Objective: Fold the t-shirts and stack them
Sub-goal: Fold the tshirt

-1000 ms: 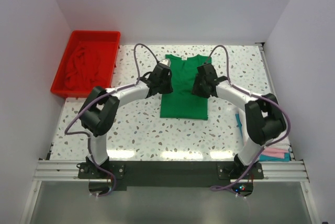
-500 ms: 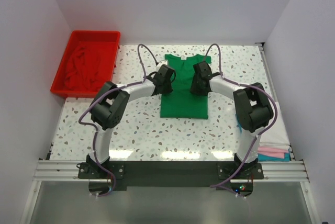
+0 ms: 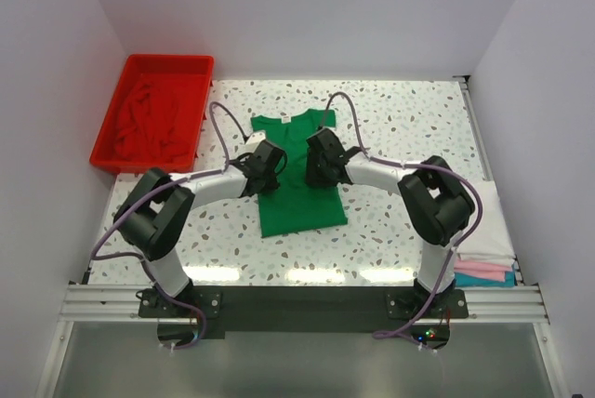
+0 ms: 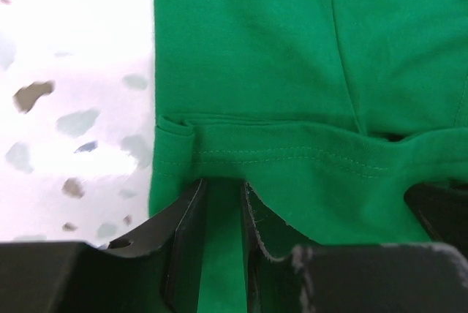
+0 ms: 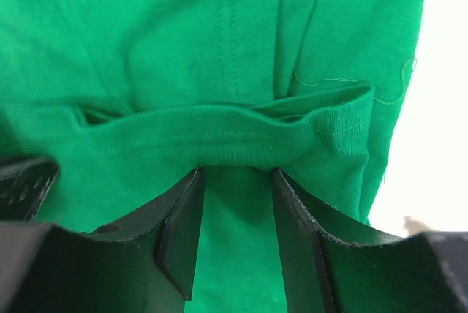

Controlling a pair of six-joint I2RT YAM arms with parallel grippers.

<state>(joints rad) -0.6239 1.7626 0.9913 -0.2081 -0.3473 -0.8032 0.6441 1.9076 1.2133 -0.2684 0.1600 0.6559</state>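
left claw [image 4: 223, 190], right claw [image 5: 238, 179] low, pinching green t-shirt [image 3: 302, 208]

Both wrists sit over the middle of the green t-shirt [image 3: 296, 207] from above, fingertips lost beneath them. Up close, left gripper [image 4: 223, 185] and right gripper [image 5: 238, 174] press tip-first on the cloth beside a bunched hem, cloth running out of frame. Right of the shirt, pink and teal cloth [image 3: 488, 271] sits half behind an arm

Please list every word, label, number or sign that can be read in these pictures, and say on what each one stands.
None can be read. The green shirt, the red tray and the table show no print in any view, though a small white neck label shows.
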